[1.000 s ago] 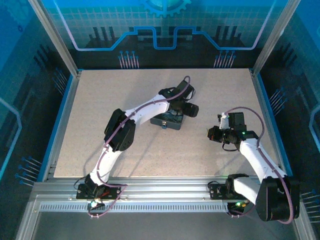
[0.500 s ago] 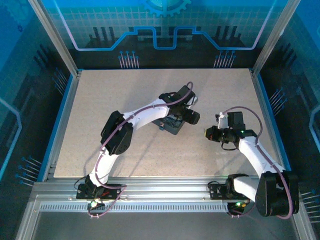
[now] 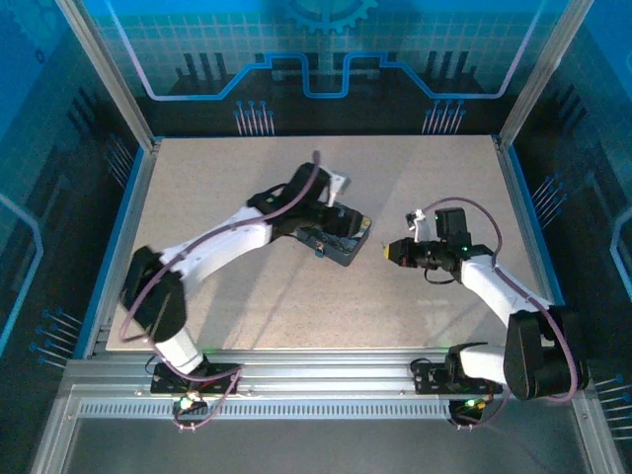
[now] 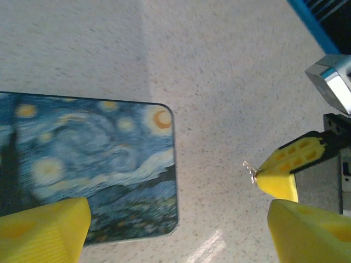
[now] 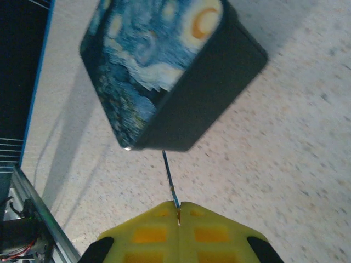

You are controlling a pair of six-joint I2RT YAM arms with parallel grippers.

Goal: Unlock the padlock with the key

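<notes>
The Starry Night tin (image 3: pixel 348 243) lies mid-table. A tiny bluish padlock (image 3: pixel 322 251) shows at its near-left edge in the top view, too small to make out the shackle. My left gripper (image 3: pixel 344 223) hovers above the tin, open, its yellow fingers (image 4: pixel 46 230) spread wide over the tin's corner (image 4: pixel 93 159) and the bare table. My right gripper (image 3: pixel 391 253) is just right of the tin and shut on the key. The key (image 5: pixel 169 178) is a thin dark sliver that sticks out of the pressed fingers (image 5: pixel 148 233) toward the tin's dark side wall (image 5: pixel 203 93). Its tip (image 4: pixel 249 167) also shows in the left wrist view.
The table (image 3: pixel 197 197) is a speckled beige board with a blue rim, and aluminium rails run along the near edge (image 3: pixel 326 370). The left arm's forearm (image 3: pixel 217 247) crosses the table diagonally. Open board lies left of and behind the tin.
The left arm has swung its elbow out to the left, with its gripper still over the tin. The right gripper has moved left toward the tin with the key.
</notes>
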